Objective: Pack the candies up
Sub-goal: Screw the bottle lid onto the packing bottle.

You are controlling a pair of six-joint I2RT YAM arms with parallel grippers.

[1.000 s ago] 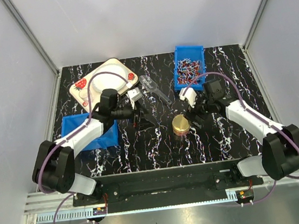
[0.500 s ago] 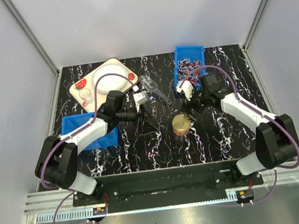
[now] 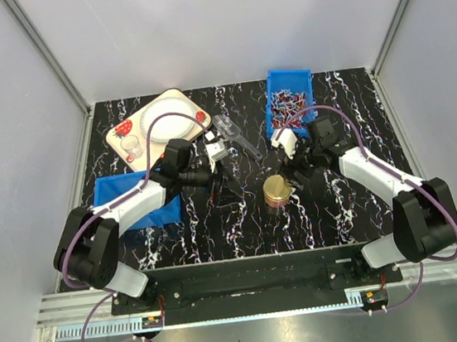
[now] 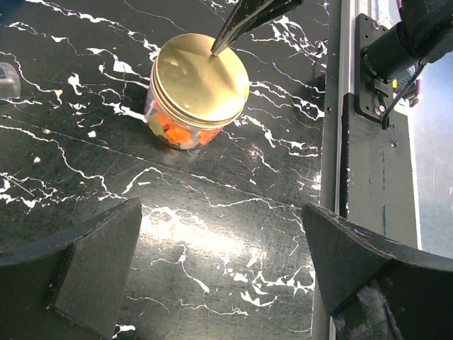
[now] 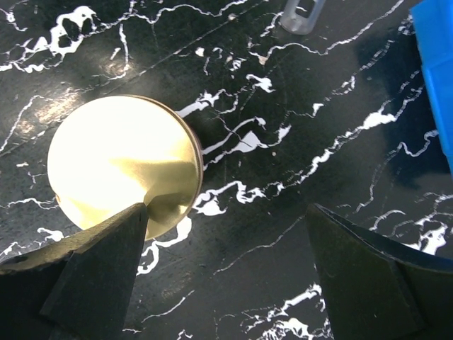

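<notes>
The candies (image 4: 185,133) show orange and green through the glass of a small jar (image 3: 277,190) with a gold lid (image 5: 124,163) on it, standing mid-table. My left gripper (image 3: 216,182) hangs open left of the jar, its jaws [no point] wide apart over bare table, seen in its wrist view (image 4: 221,212). My right gripper (image 3: 295,169) is open just behind and right of the jar; in its wrist view (image 5: 228,212) one finger overlaps the lid's edge. Nothing is held.
A blue bin (image 3: 289,101) of wrapped sweets stands at the back right. Another blue bin (image 3: 124,202) sits under the left arm. A cream tray (image 3: 129,141) with a white plate is back left. A clear plastic piece (image 3: 236,134) lies between them.
The left gripper has barely moved. The right wrist rose toward the bin, then settled back near the jar. Both stayed open.
</notes>
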